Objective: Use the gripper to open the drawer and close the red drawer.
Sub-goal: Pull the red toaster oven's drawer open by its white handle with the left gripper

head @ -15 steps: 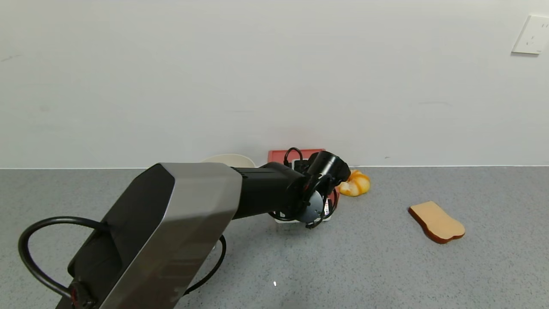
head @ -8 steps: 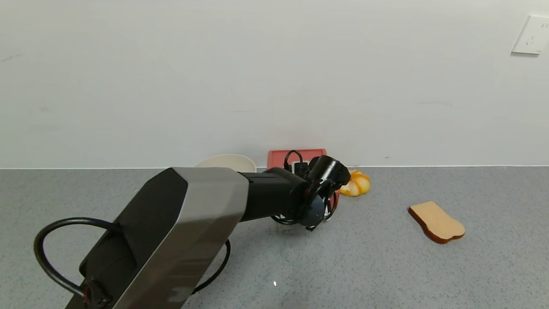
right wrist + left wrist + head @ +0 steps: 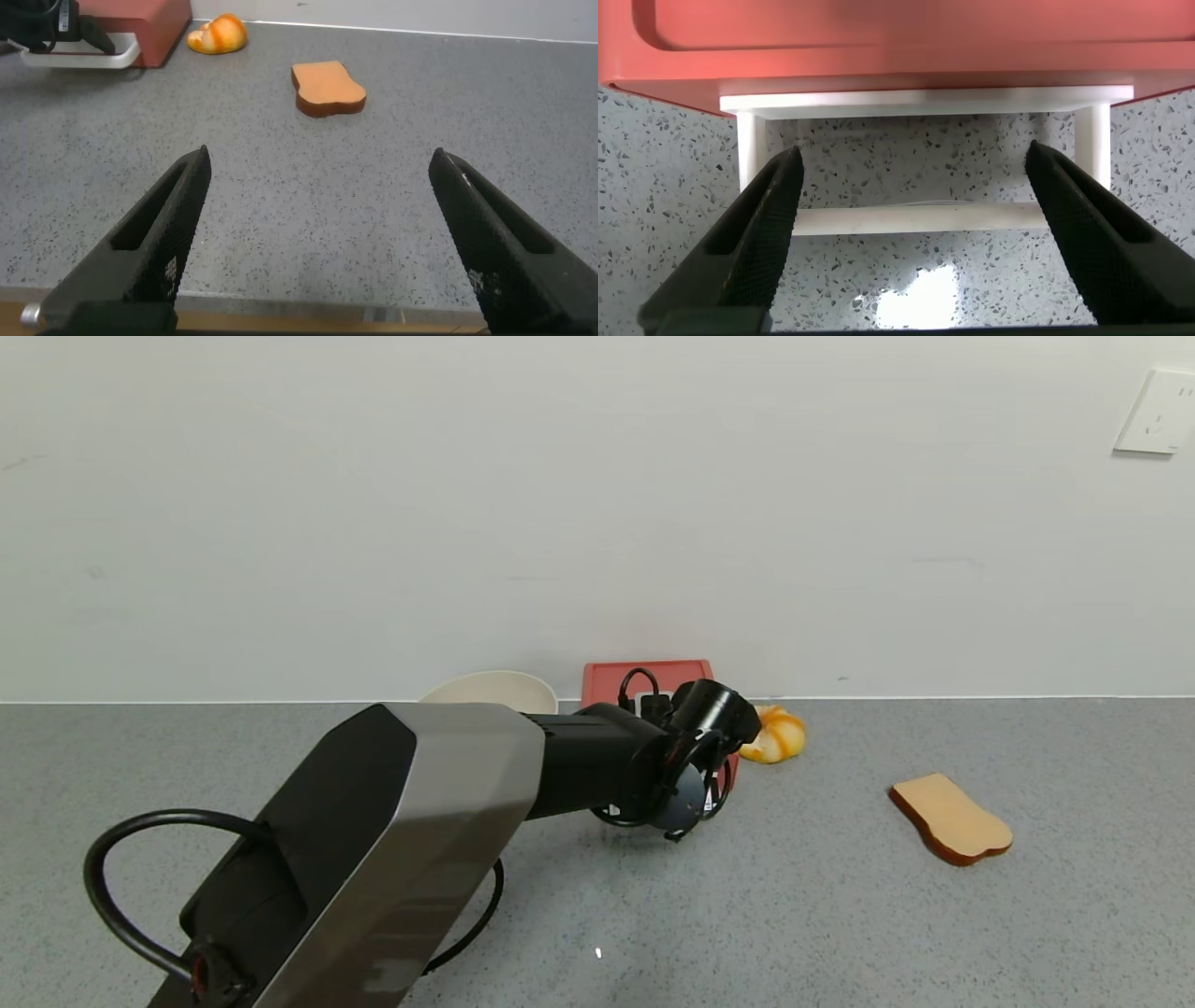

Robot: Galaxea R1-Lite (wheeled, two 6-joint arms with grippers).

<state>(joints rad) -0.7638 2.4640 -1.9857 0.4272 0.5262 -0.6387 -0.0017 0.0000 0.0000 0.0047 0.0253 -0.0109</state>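
The salmon-red drawer (image 3: pixel 646 673) stands against the wall, mostly hidden behind my left arm (image 3: pixel 448 803). In the left wrist view the drawer (image 3: pixel 896 47) fills the far side, and its white loop handle (image 3: pixel 915 219) sticks out over the table. My left gripper (image 3: pixel 913 154) is open, with one finger at each end of the handle's bar and not closed on it. The tray looks pushed in, with only the handle sticking out (image 3: pixel 79 58). My right gripper (image 3: pixel 320 157) is open and empty, raised near the table's front edge.
A beige bowl (image 3: pixel 490 689) sits left of the drawer. An orange bun (image 3: pixel 775 735) lies just right of the drawer. A toast slice (image 3: pixel 950 819) lies farther right on the grey speckled table (image 3: pixel 840 915). A wall socket (image 3: pixel 1156 413) is at the upper right.
My left arm has moved down slightly. The white tray part that showed in front of the red box one second ago no longer shows.
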